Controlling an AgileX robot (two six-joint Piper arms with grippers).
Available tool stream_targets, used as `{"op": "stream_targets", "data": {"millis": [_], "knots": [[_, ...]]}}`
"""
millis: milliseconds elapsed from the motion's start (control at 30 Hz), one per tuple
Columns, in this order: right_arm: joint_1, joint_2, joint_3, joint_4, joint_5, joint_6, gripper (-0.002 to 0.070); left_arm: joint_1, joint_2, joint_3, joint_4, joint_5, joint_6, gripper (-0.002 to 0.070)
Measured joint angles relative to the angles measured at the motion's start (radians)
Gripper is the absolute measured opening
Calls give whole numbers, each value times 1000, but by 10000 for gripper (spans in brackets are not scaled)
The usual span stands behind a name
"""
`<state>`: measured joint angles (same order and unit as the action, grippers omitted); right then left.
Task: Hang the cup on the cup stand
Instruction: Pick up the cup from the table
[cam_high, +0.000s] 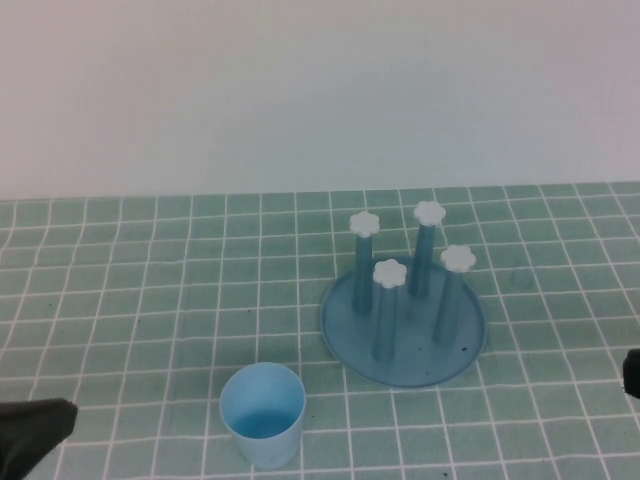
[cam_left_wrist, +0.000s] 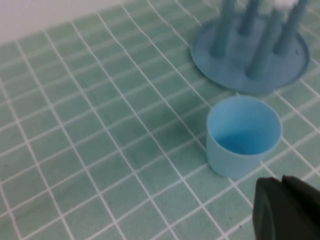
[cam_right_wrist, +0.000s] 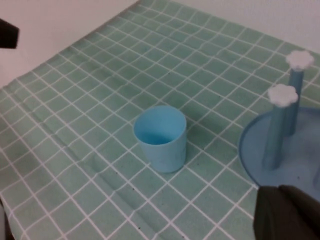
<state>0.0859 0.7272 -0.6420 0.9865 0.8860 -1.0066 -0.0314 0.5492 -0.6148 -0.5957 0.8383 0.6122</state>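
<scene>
**A:** Cup stand (cam_high: 403, 335) first, since it's the biggest thing on your green checked table (cam_high: 150, 300): four pegs, all bare. The cup (cam_high: 262, 414) sits upright, mouth up, just beside the stand's near-left rim.

**B:** So nothing's grabbed yet?

**A:** Nope, you're at the reach step. Left claw (cam_high: 35, 432) is at the near-left edge, right claw (cam_high: 632, 374) at the right edge; can't tell how wide either is. Next I'd say grab the cup, flip it, drop it over a peg.
</scene>
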Motion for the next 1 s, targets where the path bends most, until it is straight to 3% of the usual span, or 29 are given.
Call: {"op": "stream_targets", "data": {"millis": [267, 567, 700, 900, 1000], "knots": [[0, 3, 0, 52, 39, -111, -1, -7, 310, -179, -13, 161, 192, -3], [0, 3, 0, 60, 37, -117, -1, -212, 712, -303, 68, 122, 148, 10], [0, 3, 0, 60, 43, -113, -1, -234, 868, -417, 167, 113, 43, 109], [0, 3, 0, 60, 55, -111, -1, -237, 1072, -593, 174, 214, -30, 296], [0, 3, 0, 48, 55, -98, 0, -238, 1145, -657, 174, 279, -40, 337]]}}
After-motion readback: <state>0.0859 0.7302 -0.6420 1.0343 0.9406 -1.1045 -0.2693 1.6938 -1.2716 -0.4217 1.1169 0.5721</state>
